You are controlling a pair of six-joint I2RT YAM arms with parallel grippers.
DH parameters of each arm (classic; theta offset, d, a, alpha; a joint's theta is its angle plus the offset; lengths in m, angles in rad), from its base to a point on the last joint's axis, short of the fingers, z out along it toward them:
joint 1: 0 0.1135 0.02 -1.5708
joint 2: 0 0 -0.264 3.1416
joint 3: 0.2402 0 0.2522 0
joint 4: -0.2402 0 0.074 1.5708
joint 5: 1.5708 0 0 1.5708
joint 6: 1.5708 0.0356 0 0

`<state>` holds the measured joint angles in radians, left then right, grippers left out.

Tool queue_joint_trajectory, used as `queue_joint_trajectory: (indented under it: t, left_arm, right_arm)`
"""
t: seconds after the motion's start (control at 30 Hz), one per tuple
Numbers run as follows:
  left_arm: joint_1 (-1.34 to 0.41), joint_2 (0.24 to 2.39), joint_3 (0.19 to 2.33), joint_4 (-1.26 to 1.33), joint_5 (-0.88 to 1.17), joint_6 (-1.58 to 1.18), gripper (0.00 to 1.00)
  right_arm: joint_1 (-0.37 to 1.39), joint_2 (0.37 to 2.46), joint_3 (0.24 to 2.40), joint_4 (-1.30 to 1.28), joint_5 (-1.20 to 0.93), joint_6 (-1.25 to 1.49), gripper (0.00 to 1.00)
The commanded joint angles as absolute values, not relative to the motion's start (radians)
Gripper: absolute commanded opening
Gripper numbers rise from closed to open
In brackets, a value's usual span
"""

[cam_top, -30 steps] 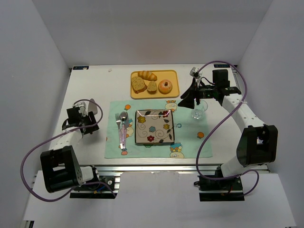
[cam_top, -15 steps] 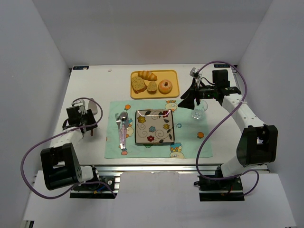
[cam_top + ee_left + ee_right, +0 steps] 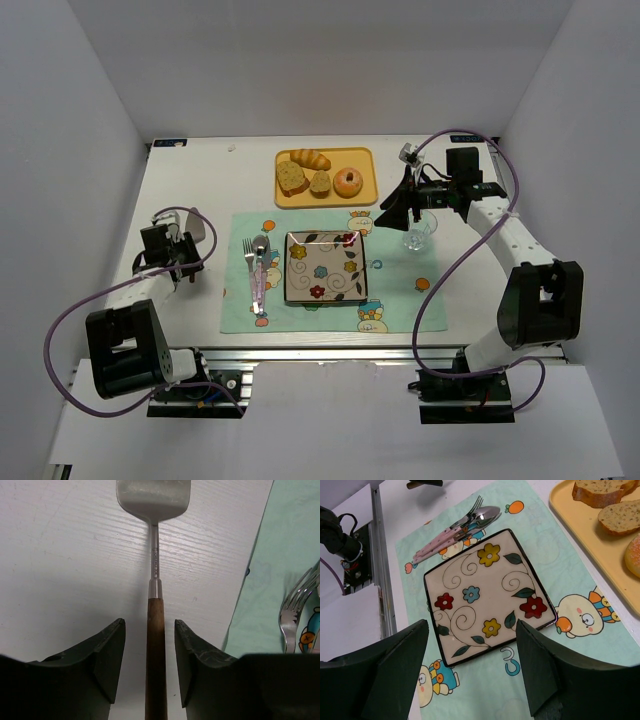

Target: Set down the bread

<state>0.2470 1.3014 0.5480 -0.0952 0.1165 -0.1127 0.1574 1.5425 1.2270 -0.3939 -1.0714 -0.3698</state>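
Observation:
The bread (image 3: 320, 182) is a small brown-crusted slice on the yellow tray (image 3: 325, 199), between a larger slice (image 3: 292, 178) and a doughnut (image 3: 348, 182). In the right wrist view the bread (image 3: 620, 517) shows at the top right. My right gripper (image 3: 387, 214) (image 3: 471, 625) hangs open and empty over the right side of the placemat, short of the tray. My left gripper (image 3: 182, 258) (image 3: 149, 625) sits low at the table's left. Its jaws straddle the wooden handle of a metal spatula (image 3: 156, 630) with a gap on each side.
A flowered square plate (image 3: 325, 266) lies on the green placemat (image 3: 400, 300), with a fork and spoon (image 3: 258, 270) to its left. A clear glass (image 3: 416, 236) stands under the right arm. A croissant (image 3: 311, 158) lies at the tray's back.
The left jaws have narrowed around the spatula handle. The right jaws have widened a little. Both arms have barely shifted.

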Motion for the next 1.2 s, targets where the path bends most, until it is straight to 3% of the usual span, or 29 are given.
queue_joint_trajectory:
  t: [0.0,0.1,0.23,0.8,1.07,1.17]
  left_arm:
    - [0.245,1.296,0.541,-0.072,0.124,-0.112,0.50]
    - [0.239,1.293,0.546,-0.080,0.109,-0.110,0.36]
    - [0.235,1.267,0.549,-0.086,0.101,-0.109,0.26]
    - [0.232,1.207,0.543,-0.109,0.071,-0.118,0.21]
    - [0.233,1.181,0.617,-0.158,0.089,-0.130,0.23]
    - [0.233,1.181,0.669,-0.208,0.135,-0.150,0.15]
  right_arm:
    - [0.155,1.548,1.258,-0.390,-1.077,-0.374,0.76]
    - [0.156,1.549,1.255,-0.388,-1.072,-0.374,0.76]
    - [0.155,1.546,1.253,-0.385,-1.068,-0.374,0.77]
    - [0.153,1.542,1.246,-0.383,-1.069,-0.376,0.79]
    - [0.153,1.539,1.244,-0.382,-1.071,-0.376,0.80]
    - [0.153,1.539,1.246,-0.382,-1.071,-0.376,0.80]
